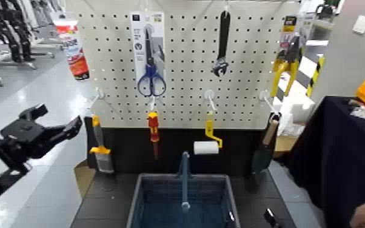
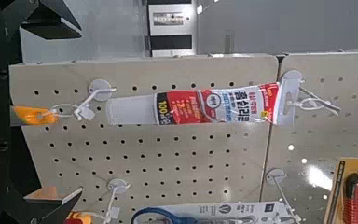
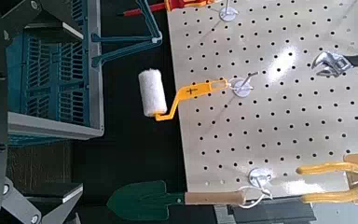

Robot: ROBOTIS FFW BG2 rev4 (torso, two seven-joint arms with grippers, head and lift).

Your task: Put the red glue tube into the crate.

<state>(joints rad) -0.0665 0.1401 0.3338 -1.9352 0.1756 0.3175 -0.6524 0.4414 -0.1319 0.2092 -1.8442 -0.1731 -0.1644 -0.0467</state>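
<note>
Red-and-white squeeze tube of glue (image 2: 205, 105): hanging by its flat crimped end from a white hook (image 2: 308, 101) on the perforated pale pegboard (image 1: 188, 60), pale grey cap pointing down, outside the crate.
Left gripper (image 1: 59, 121): standing below and beside the tube, its jaws spread wide and holding nothing; the tube is lying across the wrist view, beyond them.
Step in hand: apparently lining up to take the tube. Doing it well means rising to tube height, then centring the printed body between the jaws before moving in.
Grip: closing gently on the middle of the body is likely best, since a soft tube may be giving or twisting under a hard squeeze.
Hook: keeping the body square to the board and easing the crimped end forward off the hook's tip, rather than pulling straight down.
Orange-and-grey putty knife (image 1: 102, 148): hanging just below the tube, so the lower jaw needs room there.
Blue-grey slotted plastic crate (image 1: 185, 176): waiting on the dark worktop (image 1: 103, 200); its bar handle is crossing the opening, so releasing to one side of it seems wise.
Right gripper (image 1: 251, 219): idling at the crate's near right, jaws apart and empty.
</note>
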